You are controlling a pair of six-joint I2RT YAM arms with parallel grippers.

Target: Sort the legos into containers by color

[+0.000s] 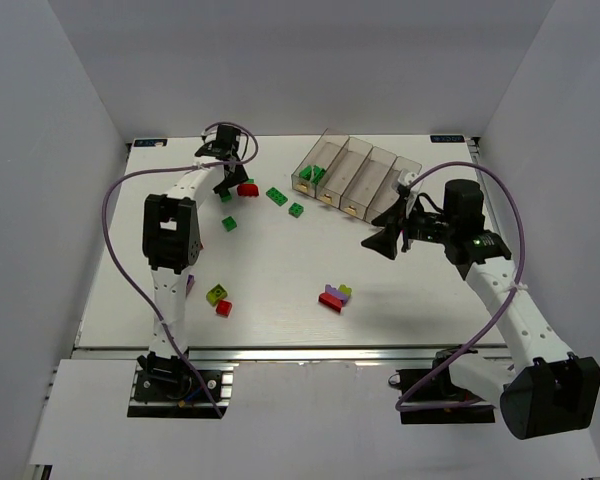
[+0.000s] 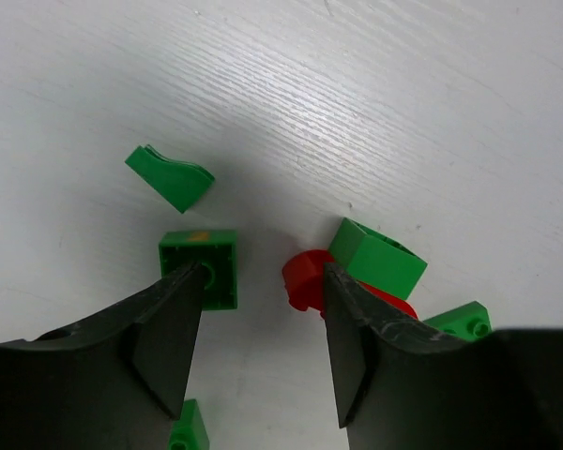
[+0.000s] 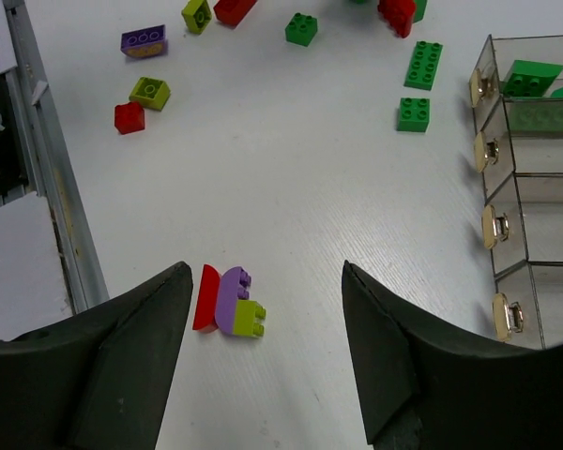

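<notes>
The left gripper (image 2: 263, 278) hangs partly open and empty over the far-left cluster, a square green brick (image 2: 205, 270) just beside its left finger and a red piece (image 2: 303, 279) by its right. The bins (image 1: 365, 172) lie rightward, nearer the open, empty right gripper (image 3: 267, 274).

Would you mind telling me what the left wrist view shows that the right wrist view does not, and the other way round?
Only the left wrist view shows the left hand, open, and, plainly, a green sloped piece beyond it. Only the right wrist view shows the open right hand, the containers with green pieces in the end one, and a red, purple and yellow-green cluster. Both show the white table and, it seems, the red piece beside a green brick.
</notes>
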